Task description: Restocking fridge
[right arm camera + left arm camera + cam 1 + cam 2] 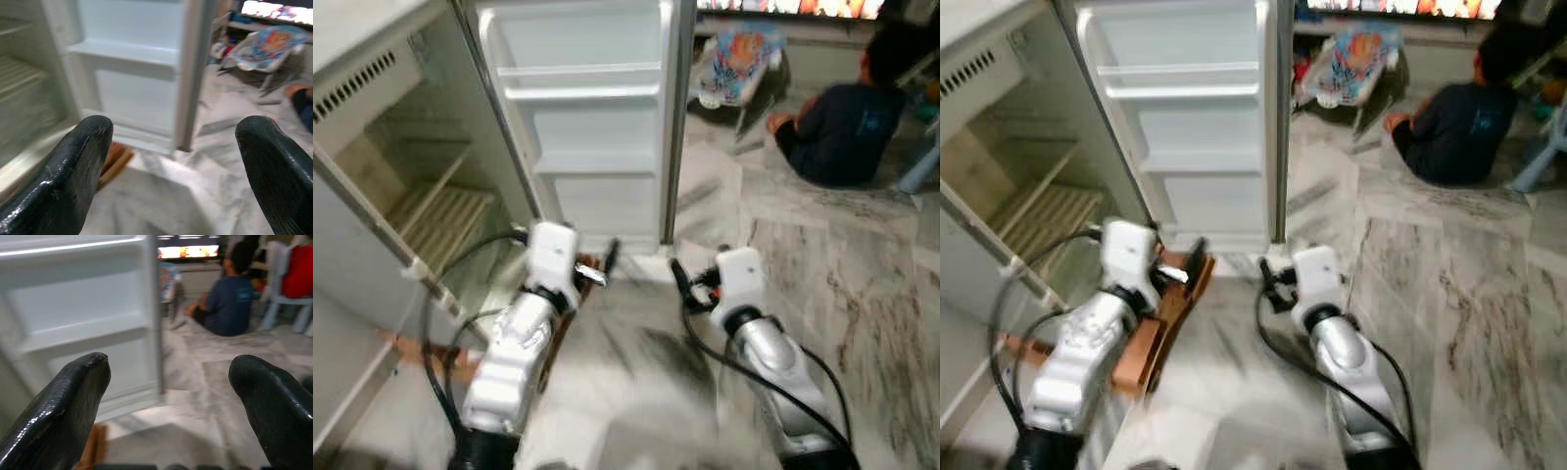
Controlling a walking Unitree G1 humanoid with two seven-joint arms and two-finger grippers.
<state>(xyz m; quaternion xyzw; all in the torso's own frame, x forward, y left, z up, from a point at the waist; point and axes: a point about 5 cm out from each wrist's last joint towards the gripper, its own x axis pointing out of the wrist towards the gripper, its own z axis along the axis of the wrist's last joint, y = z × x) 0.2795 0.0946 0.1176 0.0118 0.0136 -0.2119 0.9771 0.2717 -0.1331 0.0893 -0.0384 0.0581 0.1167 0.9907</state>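
The white fridge stands open before me. Its door (582, 117) is swung wide, with bare door shelves (579, 93). The inner compartment (431, 206) on the left has a ribbed shelf and holds nothing I can make out. My left gripper (597, 264) hovers low in front of the door's bottom edge, open, with nothing between its fingers (73, 396). My right gripper (688, 284) is beside it over the marble floor, also open and holding nothing, its fingers (78, 161) wide apart.
A brown wooden piece (1160, 323) lies on the floor under my left arm. A person in a dark top (847, 122) sits on the floor at the far right. A colourful baby bouncer (739, 64) stands beyond the door, and a pale blue chair (288, 298) beside the person.
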